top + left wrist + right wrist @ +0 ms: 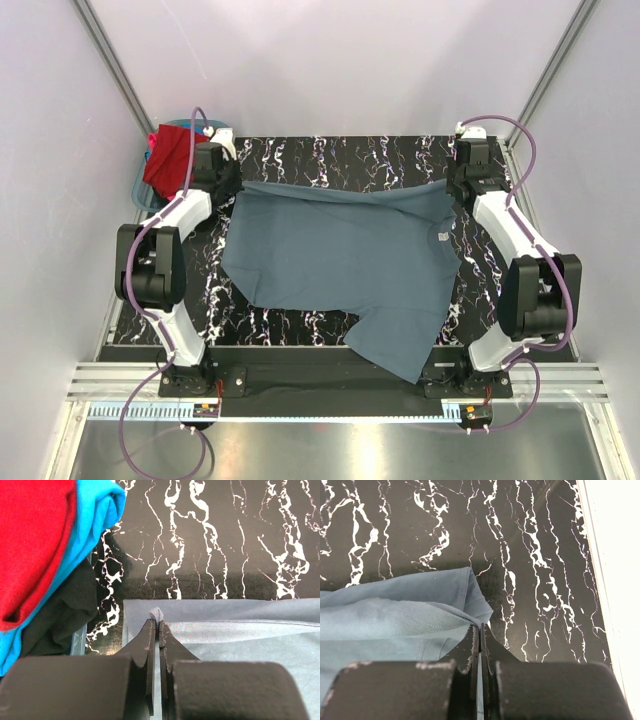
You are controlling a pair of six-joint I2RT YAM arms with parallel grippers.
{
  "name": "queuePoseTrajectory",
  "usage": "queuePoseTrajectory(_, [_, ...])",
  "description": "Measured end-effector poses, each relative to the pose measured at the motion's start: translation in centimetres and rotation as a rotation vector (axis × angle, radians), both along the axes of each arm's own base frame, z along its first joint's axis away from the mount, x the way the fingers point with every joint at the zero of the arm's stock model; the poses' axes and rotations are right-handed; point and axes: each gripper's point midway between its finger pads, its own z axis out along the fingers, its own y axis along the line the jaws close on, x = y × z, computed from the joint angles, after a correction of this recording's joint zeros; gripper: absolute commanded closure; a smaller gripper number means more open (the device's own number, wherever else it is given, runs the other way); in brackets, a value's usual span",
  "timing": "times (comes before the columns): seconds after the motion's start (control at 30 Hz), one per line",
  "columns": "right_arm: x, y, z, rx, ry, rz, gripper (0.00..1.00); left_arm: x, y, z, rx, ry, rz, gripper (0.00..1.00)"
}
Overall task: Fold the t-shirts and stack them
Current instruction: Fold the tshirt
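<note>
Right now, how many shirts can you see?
4: a grey-blue shirt spread on the table, a red shirt, a bright blue shirt and a black shirt piled at its far-left corner. Others may be hidden underneath.

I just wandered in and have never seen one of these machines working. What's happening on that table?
Two robot arms are handling a slate grey-blue t-shirt that lies spread across the black marbled table. The left gripper and the right gripper are each pinched shut on one end of its far edge, holding that edge stretched between them. The shirt is not folded yet. More shirts, with a red one on top, sit in a basket at the far left corner.
</note>
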Motion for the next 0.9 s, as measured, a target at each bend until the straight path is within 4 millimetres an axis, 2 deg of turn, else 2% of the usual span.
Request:
queuePoseTrajectory(0.13, [0.9,-0.4,-0.1,-0.004,0.005,-0.007,1.0,-0.2,0.3,-0.6,-0.009,0.007,0.012,1.0])
queuePoseTrajectory(0.4, [3.4,-1.1,2.1,-0.021,-0.041,-0.004,1.0,-0.9,0.4,-1.5,-0.009,0.021,0.015,1.0])
queuePoseTrajectory(0.57, [3.8,-1.1,2.6,-0.034,-0.05,0.01,1.0,-0.9,0.4,-1.6,-0.012,0.019,0.017,1.0])
queuePoseTrajectory(0.9, [4.0,-1.3,2.0,-0.067,-0.028,0.033,1.0,-0.9,0.4,-1.5,-0.013,0.017,0.017,1.0])
